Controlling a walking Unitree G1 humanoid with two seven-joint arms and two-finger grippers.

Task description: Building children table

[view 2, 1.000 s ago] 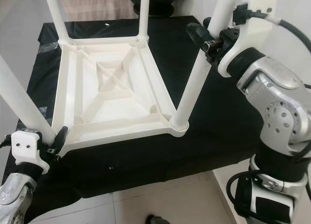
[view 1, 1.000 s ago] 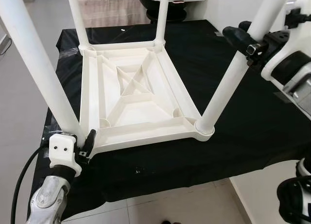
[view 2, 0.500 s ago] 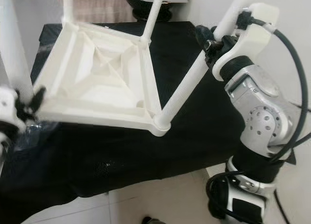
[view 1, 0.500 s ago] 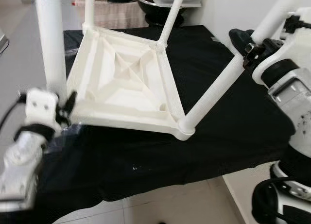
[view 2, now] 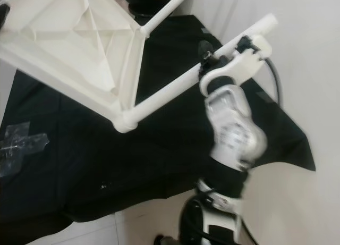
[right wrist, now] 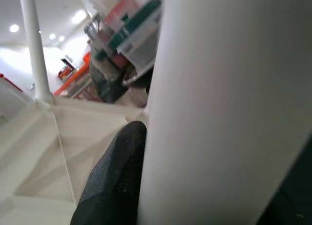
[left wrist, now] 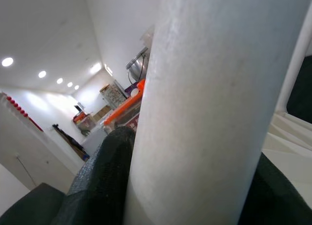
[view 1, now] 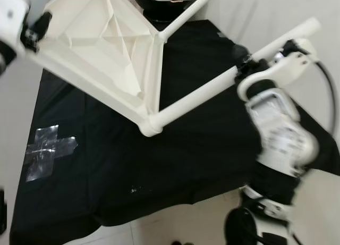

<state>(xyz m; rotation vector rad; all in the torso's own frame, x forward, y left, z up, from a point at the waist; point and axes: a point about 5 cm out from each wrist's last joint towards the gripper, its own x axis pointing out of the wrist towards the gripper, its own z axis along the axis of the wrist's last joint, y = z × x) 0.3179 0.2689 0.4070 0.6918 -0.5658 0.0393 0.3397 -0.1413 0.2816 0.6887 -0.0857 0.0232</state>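
The right arm is silver metal with rounded joints, its wrist cased in white plastic behind the black-fingered right tool. A black cable loops from that casing.

Bright ceiling spots are glowing toward ten o'clock, while motion blur is smearing the head views, especially the right arm.

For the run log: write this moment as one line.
phase: flipping | object: white plastic children's table, tilted, one edge on black cloth | left gripper: shut on leg | right gripper: shut on leg
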